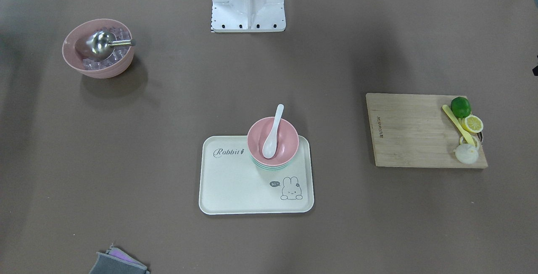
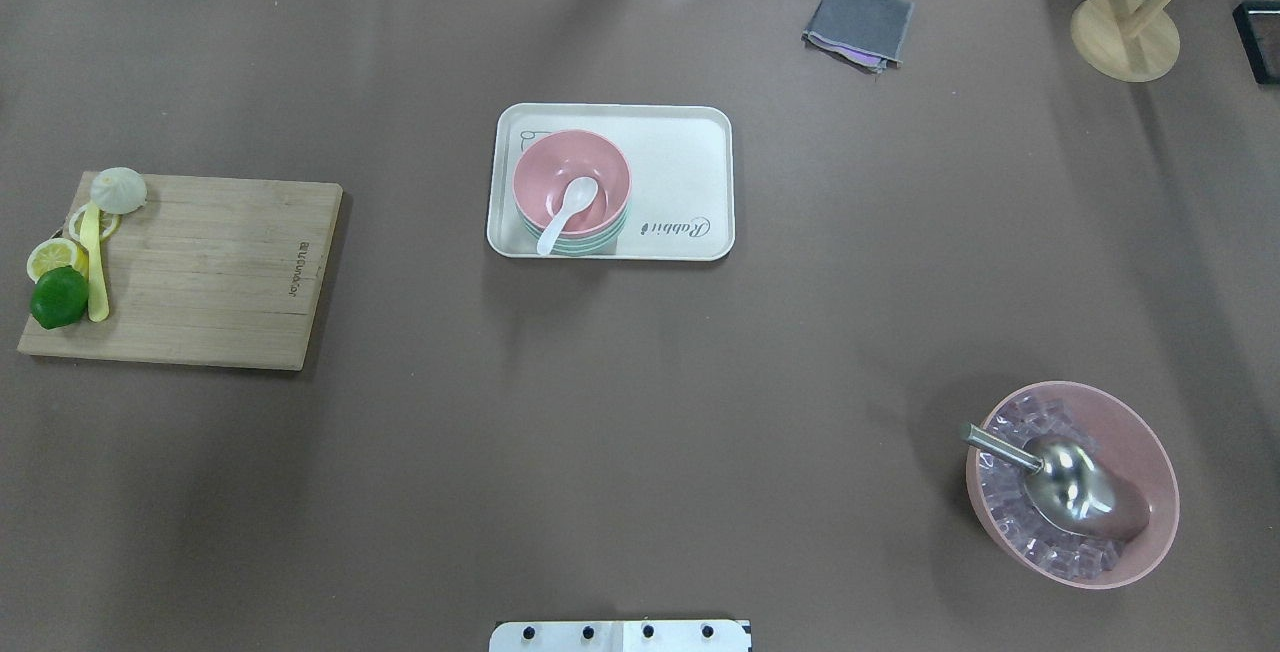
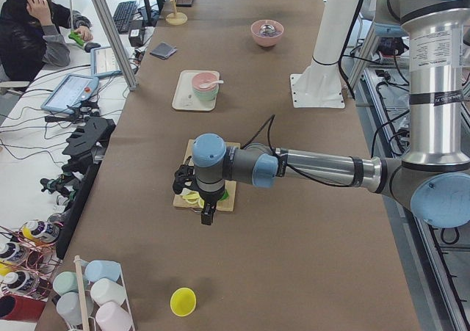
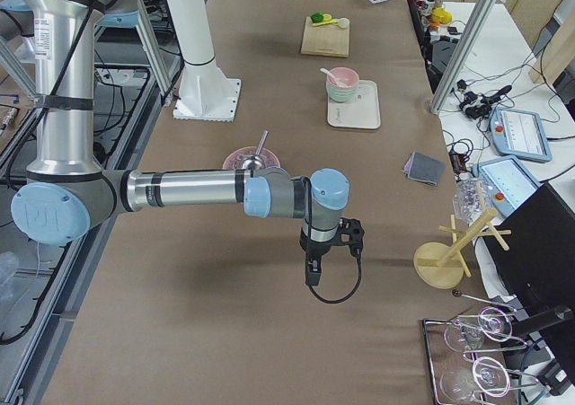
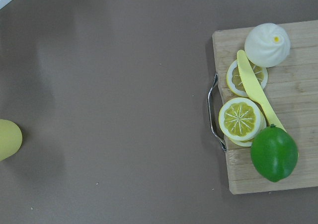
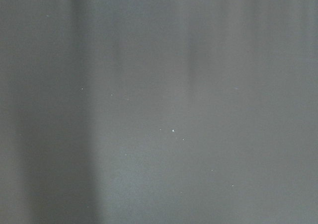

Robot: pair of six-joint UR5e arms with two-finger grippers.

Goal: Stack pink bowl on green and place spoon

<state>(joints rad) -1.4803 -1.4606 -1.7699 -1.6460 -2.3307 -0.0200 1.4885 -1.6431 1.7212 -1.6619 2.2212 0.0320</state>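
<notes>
Pink bowl holds spoon — arms outstretched level; left fingers, right fingers empty, opening unreadable.

This is a robotics lab: grey-and-blue jointed robot arms reach over a long brown-covered table, with a white pedestal, aluminium frame posts, touch-screen control tablets, tangled cables, and a seated operator in black by a keyboard.

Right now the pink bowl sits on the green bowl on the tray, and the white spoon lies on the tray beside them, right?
No: the white spoon lies inside the pink bowl, handle over its rim, as the overhead exterior view shows. The pink bowl does sit on the green bowl on the tray.
</notes>
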